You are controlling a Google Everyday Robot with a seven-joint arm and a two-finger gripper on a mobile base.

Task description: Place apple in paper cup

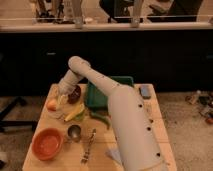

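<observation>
Camera view: my arm reaches across the desk (59, 125) to its far left corner, and my gripper (63, 95) hangs low there. I cannot tell how its jaws stand. The apple (52, 104) is held in the gripper, above the desk, on the side nearer the desk's left edge.

The risks I see come from crowding. The dark maroon round thing (75, 94) is just on the gripper's other side, and the yellow-green fruit (75, 112) lies near, in front. A close that is a little off could take the wrong round thing. It could also nudge the apple, which I judge would roll easily toward the edge.

The paper cup is my bigger worry, because I cannot pick it out with confidence. A pale patch by the apple, under my wrist, may be it, but it is too blurred to tell. My arm hides part of the green tray (107, 90) and much of the desk's right half. The orange bowl (47, 144) and metal cup (74, 132) stand well apart, nearer the front.
</observation>
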